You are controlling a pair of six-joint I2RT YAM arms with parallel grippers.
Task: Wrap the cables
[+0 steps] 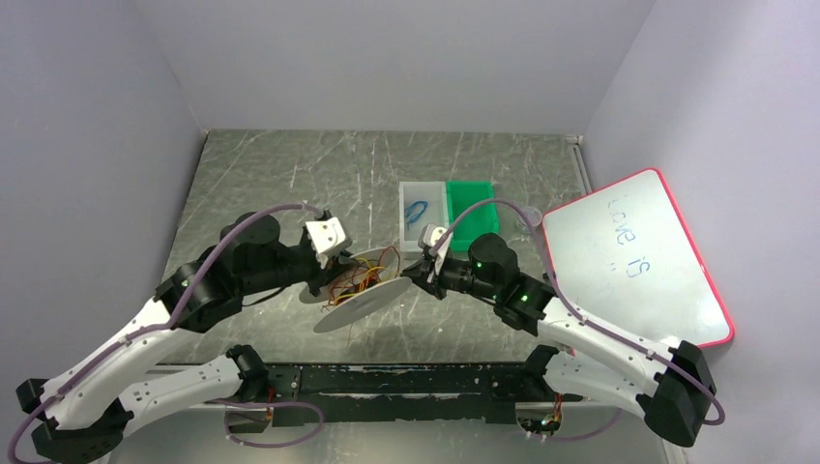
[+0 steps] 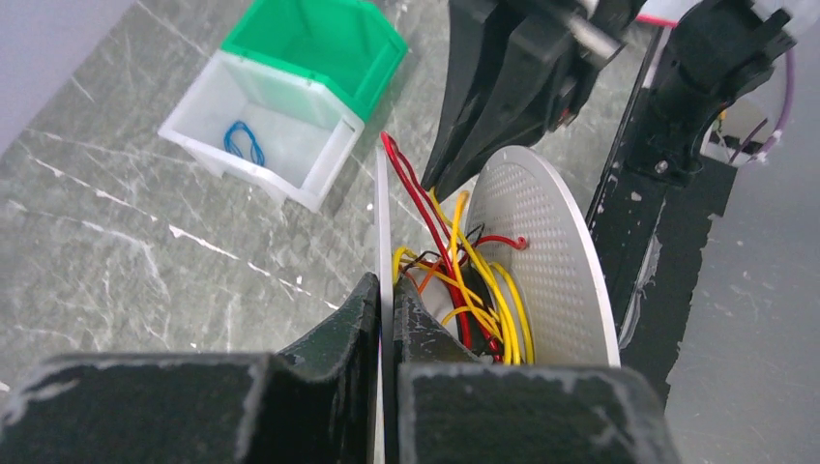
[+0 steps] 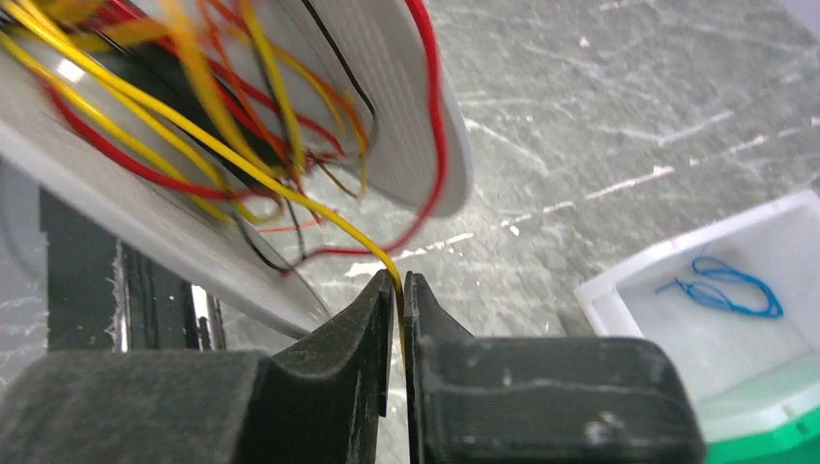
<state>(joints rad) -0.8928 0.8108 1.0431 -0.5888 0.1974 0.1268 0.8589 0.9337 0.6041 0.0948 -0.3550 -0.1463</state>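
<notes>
A white spool stands between the arms, its lower disc (image 1: 360,304) tilted above the table, with a loose tangle of yellow, orange and red cables (image 1: 363,274) around its core. My left gripper (image 2: 385,285) is shut on the thin edge of one spool disc (image 2: 382,193). The cables (image 2: 474,280) bunch between that disc and the perforated one (image 2: 556,251). My right gripper (image 3: 399,278) is shut on a single yellow cable (image 3: 290,193), which runs taut from the spool (image 3: 387,126) down into the fingertips. From above, the right gripper (image 1: 418,271) sits at the spool's right edge.
A white bin (image 1: 423,208) holding a small blue wire coil (image 1: 417,212) stands behind the spool. A green bin (image 1: 472,217) adjoins it on the right. A red-framed whiteboard (image 1: 633,261) leans at the right wall. Grey walls close in both sides.
</notes>
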